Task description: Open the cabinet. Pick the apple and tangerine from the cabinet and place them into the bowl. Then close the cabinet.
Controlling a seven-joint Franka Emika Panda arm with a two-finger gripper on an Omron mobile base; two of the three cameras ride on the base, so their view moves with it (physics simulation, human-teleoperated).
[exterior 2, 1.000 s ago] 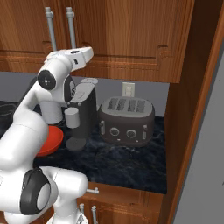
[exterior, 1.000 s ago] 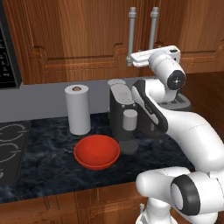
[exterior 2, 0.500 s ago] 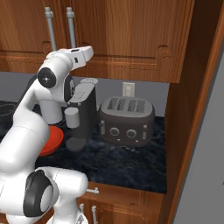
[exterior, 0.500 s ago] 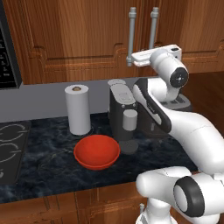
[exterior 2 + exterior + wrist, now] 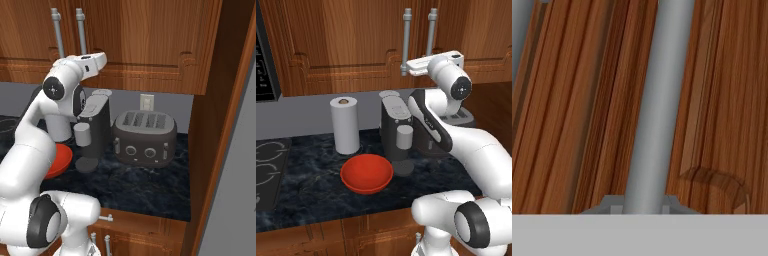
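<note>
Currently, the hand (image 5: 406, 66) is pinched on the lower end of the right door's silver bar handle (image 5: 405, 40) of the cabinet (image 5: 356, 40), whose two doors are both shut, so the opening step is not yet done. The apple and tangerine are presumably behind the doors. The red bowl (image 5: 366, 173) sits vacant on the table (image 5: 306, 185), in front of the paper towel roll (image 5: 344, 125) and beside the coffee machine (image 5: 396, 130); both fruit transfers and the closing remain.

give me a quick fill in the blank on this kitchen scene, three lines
1. The cabinet doors are both ____.
2. The gripper is shut on a silver bar ____ of the cabinet.
3. The red bowl sits in front of the paper ____ roll.

Missing words: closed; handle; towel
</note>
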